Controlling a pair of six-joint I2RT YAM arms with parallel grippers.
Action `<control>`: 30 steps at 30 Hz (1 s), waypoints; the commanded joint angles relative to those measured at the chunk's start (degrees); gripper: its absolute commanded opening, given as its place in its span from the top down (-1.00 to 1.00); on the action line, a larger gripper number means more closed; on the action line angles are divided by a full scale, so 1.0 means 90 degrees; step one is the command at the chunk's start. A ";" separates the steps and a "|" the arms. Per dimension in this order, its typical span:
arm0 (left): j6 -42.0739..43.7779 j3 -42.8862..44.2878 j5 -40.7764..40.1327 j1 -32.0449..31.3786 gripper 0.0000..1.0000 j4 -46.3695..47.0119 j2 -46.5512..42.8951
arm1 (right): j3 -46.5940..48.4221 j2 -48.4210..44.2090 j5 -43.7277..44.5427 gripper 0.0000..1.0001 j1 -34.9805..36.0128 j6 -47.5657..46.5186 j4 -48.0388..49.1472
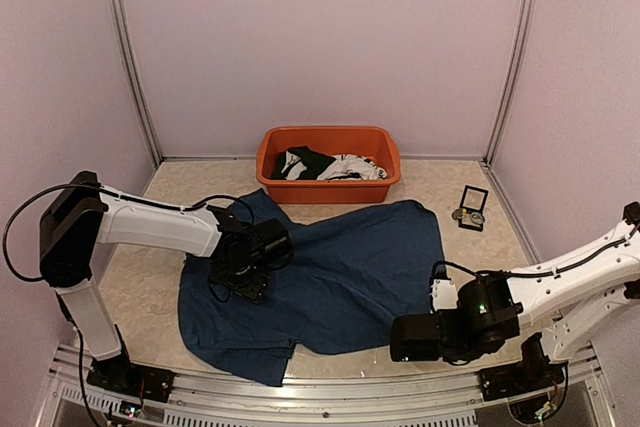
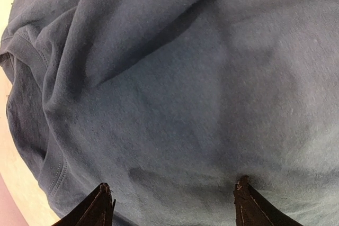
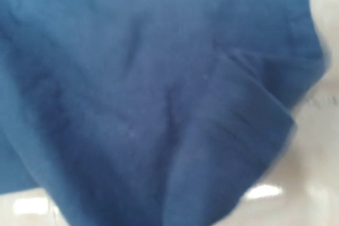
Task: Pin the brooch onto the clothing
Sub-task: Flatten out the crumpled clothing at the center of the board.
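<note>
The clothing (image 1: 340, 272), a large navy T-shirt, lies spread over the middle of the table. My left gripper (image 1: 240, 272) hangs over its left part, near the sleeve. In the left wrist view this gripper (image 2: 174, 197) is open, both fingertips (image 2: 243, 194) close over the fabric (image 2: 175, 88) with nothing between them. My right gripper (image 1: 405, 337) is at the shirt's near right hem. Blurred fabric (image 3: 159, 109) fills the right wrist view, rises toward the camera and hides the fingers, so the gripper is shut on it. A small round piece that looks like the brooch (image 1: 458, 214) lies at the back right.
An orange tub (image 1: 272, 152) with black and white garments stands at the back, touching the shirt's far edge. A small black square box (image 1: 474, 203) sits by the round piece. Pale walls and metal posts close in the table on three sides.
</note>
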 commanded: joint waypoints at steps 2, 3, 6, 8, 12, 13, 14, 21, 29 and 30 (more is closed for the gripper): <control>0.0098 -0.0063 0.0024 0.0004 -0.50 -0.0121 -0.0163 | 0.0110 0.0028 -0.0138 1.00 0.0714 0.1606 -0.1858; 0.0110 -0.0066 0.0029 0.0002 -0.51 -0.0143 -0.0161 | -0.0067 -0.0060 -0.0261 1.00 0.0807 0.1682 -0.1814; 0.0113 -0.0048 0.0038 -0.0007 -0.59 -0.0208 -0.0225 | -0.0323 -0.0317 -0.0450 0.61 0.0977 0.1647 -0.1570; 0.0087 -0.0024 0.0050 0.0003 -0.71 -0.0275 -0.0340 | -0.0129 -0.0348 -0.0224 0.17 0.1047 0.1497 -0.1668; -0.0024 0.0012 0.0089 0.0186 -0.98 -0.0470 -0.0907 | 0.1127 0.0056 0.0973 -0.18 0.1089 0.0487 -0.1905; -0.0053 -0.0009 0.0183 0.0300 -0.98 -0.0477 -0.1051 | 0.1391 0.0228 0.1298 -0.23 0.1086 0.0308 -0.1976; -0.0091 -0.0045 0.0307 0.0447 -0.98 -0.0473 -0.1264 | 0.1731 0.0421 0.1658 -0.28 0.1058 0.0170 -0.2107; -0.0397 -0.0597 0.1564 0.1437 -0.79 -0.0124 -0.2467 | 0.2017 0.0658 0.3165 -0.02 -0.0215 -0.1283 -0.1038; -0.0658 -0.0910 0.2241 0.2570 0.17 0.0597 -0.1781 | -0.0466 -0.0572 0.0429 0.59 -0.3941 -0.5457 0.4479; -0.0680 -0.0856 0.2175 0.2681 0.21 0.0626 -0.1644 | -0.0421 -0.0395 0.0245 0.61 -0.4177 -0.5669 0.4613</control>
